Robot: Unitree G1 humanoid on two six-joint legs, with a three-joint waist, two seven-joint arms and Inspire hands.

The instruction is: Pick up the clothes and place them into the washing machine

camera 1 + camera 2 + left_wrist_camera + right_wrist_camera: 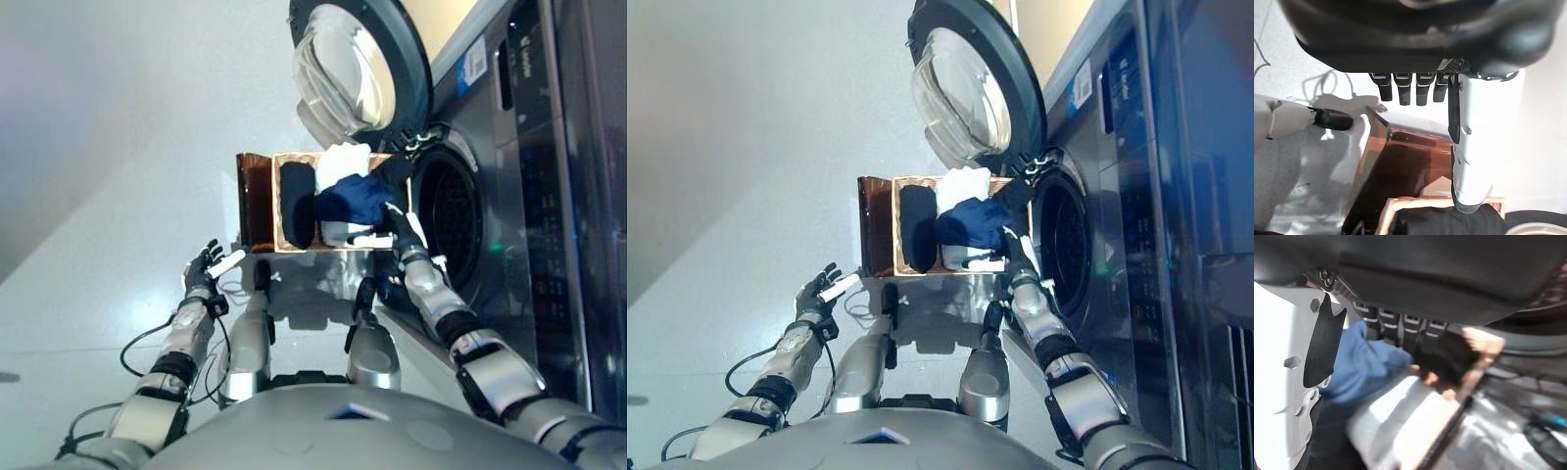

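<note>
A wooden-rimmed box [294, 157] of clothes stands on the floor in front of the washing machine's round drum opening [449, 220]. It holds a black garment [297, 204], a white one [343, 159] and a dark blue cloth [353, 199] that is raised above the rim. My right hand [402, 230] is at the box's edge nearest the drum, with thumb and fingers open at the blue cloth [1359, 367]. My left hand [203, 266] hangs open over the floor, to the left of the box and nearer to me, holding nothing.
The washer door [358, 64] is swung open beyond the box. A brown panel [257, 201] forms the box's left side. The machine's dark front [529, 196] fills the right. Pale floor [118, 176] spreads to the left.
</note>
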